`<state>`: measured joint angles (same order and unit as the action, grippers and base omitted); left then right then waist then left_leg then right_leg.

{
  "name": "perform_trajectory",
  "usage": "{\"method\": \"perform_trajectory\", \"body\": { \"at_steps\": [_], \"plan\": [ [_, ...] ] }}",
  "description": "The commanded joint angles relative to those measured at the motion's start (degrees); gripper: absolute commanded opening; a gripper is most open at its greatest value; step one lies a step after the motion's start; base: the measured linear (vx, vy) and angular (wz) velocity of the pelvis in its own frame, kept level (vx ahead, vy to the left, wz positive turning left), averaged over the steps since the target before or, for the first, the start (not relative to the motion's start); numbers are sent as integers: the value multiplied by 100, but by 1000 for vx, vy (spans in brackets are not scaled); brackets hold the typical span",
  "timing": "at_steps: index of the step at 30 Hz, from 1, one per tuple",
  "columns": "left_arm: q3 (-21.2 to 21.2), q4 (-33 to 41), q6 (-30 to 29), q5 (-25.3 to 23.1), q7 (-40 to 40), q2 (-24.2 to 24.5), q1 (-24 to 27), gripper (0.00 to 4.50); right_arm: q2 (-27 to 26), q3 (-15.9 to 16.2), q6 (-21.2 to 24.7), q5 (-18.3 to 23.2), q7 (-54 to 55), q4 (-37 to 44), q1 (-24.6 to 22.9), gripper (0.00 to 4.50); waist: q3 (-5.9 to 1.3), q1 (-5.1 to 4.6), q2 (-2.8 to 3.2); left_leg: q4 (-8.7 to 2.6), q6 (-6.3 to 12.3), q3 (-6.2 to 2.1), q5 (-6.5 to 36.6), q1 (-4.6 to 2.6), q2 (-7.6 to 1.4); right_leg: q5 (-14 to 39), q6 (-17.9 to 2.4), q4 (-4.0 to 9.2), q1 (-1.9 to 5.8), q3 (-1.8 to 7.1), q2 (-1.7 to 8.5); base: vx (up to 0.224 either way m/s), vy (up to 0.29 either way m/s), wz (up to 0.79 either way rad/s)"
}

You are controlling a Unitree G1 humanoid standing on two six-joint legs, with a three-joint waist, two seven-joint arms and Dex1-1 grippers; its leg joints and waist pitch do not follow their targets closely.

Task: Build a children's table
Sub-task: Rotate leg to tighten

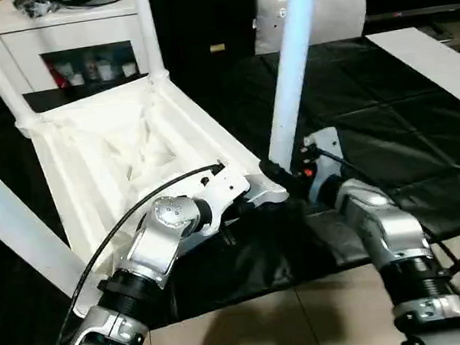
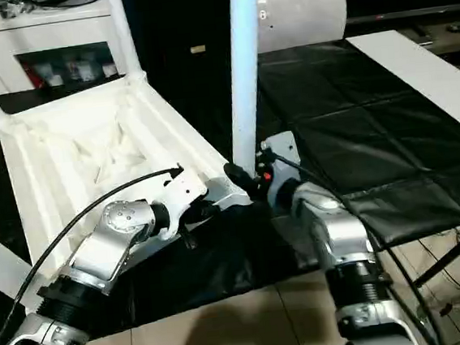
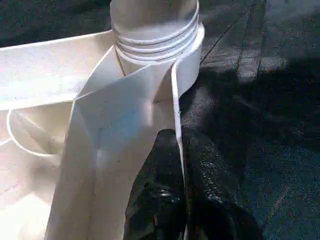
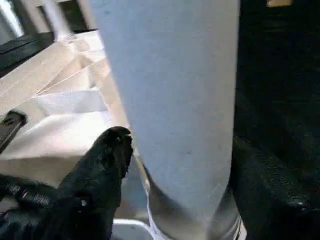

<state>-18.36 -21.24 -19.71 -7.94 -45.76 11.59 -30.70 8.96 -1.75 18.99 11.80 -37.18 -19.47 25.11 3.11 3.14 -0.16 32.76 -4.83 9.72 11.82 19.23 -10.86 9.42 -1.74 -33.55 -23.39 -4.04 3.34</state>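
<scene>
the children's table (image 1: pixel 122 150) lay upside down on black, quilted, slightly glossy sheeting (image 1: pixel 389 133), its ribbed white plastic underside facing up. the top was rectangular, with thin raised walls and rounded corner sockets. two round tapered white legs (image 1: pixel 147 29) stood in the far sockets; another leg ran across the near left.

a fourth leg (image 1: pixel 293 60), smooth and matte white, stood upright at the near right corner socket (image 3: pixel 160 50). in the left wrist view the leg's base showed ringed ridges like a thread just above the socket collar.

the left claw (image 3: pixel 180 190) was clenched on the thin plastic rim wall of the table beside that socket, one black textured finger (image 3: pixel 155 185) on each side of the wall. its silver forearm (image 1: pixel 151 245) reached in from the near left, with a black cable arching over it.

the right claw (image 4: pixel 175 165) sat at the base of the upright leg, just right of the socket. one black finger (image 4: pixel 105 165) lay beside the leg with a narrow gap showing; the other side was dark against the leg, so i could not tell whether it was gripping the leg or had released it.

a white cabinet (image 1: pixel 54 42) with glass doors stood far left, and a flat white panel (image 1: pixel 431 55) lay far right on the sheeting. pale tiled floor (image 1: pixel 294 329) showed nearest.
</scene>
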Motion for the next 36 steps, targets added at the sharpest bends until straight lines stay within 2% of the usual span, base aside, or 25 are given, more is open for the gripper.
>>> {"method": "perform_trajectory", "body": {
  "at_steps": [1,2,4,6,9,12,16,20,21,22,25,27,29,32,34,36],
  "plan": [
    [-178,13,148,25,-226,110,-7,0,126,166,-118,309,-661,211,-100,352,-331,60,-40,-318,524,-32,612,68,-184,1553,-952,417,351,279,454,0,0,0],
    [-213,30,233,43,-368,203,18,0,269,129,-156,387,-909,252,-138,360,-326,56,-31,-318,545,-28,620,78,-185,1520,-975,407,340,283,448,0,0,0],
    [-310,28,475,72,-752,445,75,0,738,168,-351,425,-1588,311,-207,379,-343,87,-18,-309,581,-39,610,82,-187,1454,-1006,403,367,269,452,0,0,0],
    [-334,6,579,73,-855,499,85,0,847,181,-347,455,-1747,335,-221,389,-333,93,-27,-312,622,-32,618,88,-194,1396,-1021,399,362,273,449,0,0,0],
    [-380,-17,729,84,-1073,608,101,0,1067,209,-323,520,-2101,391,-235,416,-332,107,-29,-316,567,-35,720,70,-194,1620,-993,419,351,265,449,0,0,0],
    [-625,8,1235,210,-1964,1028,125,0,1787,514,-130,612,-3355,477,-240,416,-349,180,-27,-306,610,-37,715,51,-209,1607,-1002,411,358,270,449,0,0,0],
    [-763,-102,1531,201,-2301,1218,64,0,2066,720,-178,644,-3979,346,-163,416,-377,255,-18,-285,607,-21,613,58,-230,1351,-1105,362,358,257,454,0,0,0],
    [-871,-117,1747,223,-2681,1356,10,0,2185,879,-392,528,-4390,75,-31,380,-382,293,-19,-276,550,-15,602,55,-237,1304,-1179,344,355,260,458,0,0,0],
    [-929,-98,1861,238,-2910,1439,-1,0,2207,951,-407,524,-4544,6,20,380,-386,319,-48,-273,540,-17,583,56,-236,1296,-1181,332,359,258,460,0,0,0],
    [-978,-70,1968,293,-3143,1515,-6,0,2235,1026,-372,564,-4708,-19,61,372,-388,340,-33,-274,549,-17,584,54,-235,1334,-1168,331,358,260,462,0,0,0],
    [-1068,4,2096,371,-3464,1609,-9,0,2219,1173,-266,627,-4970,-10,115,338,-393,369,-43,-269,547,-12,545,50,-243,1267,-1176,310,353,266,464,0,0,0],
    [-1090,15,2109,364,-3498,1620,-12,0,2196,1194,-259,623,-4986,-14,121,333,-396,404,-34,-271,518,-14,533,38,-258,1252,-1180,302,342,267,465,0,0,0],
    [-1100,-1,2142,357,-3520,1611,-23,0,2166,1248,-243,641,-5059,-53,140,303,-393,427,-33,-271,484,-14,568,36,-258,1271,-1184,302,338,268,465,0,0,0],
    [-1097,-31,2170,356,-3534,1576,-47,0,2152,1342,-275,618,-5186,-117,147,292,-382,461,-34,-267,421,-11,681,33,-252,1463,-1141,320,329,276,475,0,0,0],
    [-1095,-76,2205,356,-3549,1570,-67,0,2143,1364,-304,601,-5213,-162,157,261,-377,466,-45,-266,374,-17,739,42,-239,1720,-1030,343,336,274,479,0,0,0],
    [-1082,-132,2245,352,-3563,1574,-88,0,2102,1364,-359,572,-5178,-230,180,255,-376,468,-36,-266,351,-20,735,43,-236,1855,-955,357,331,275,476,0,0,0]
  ]
}}
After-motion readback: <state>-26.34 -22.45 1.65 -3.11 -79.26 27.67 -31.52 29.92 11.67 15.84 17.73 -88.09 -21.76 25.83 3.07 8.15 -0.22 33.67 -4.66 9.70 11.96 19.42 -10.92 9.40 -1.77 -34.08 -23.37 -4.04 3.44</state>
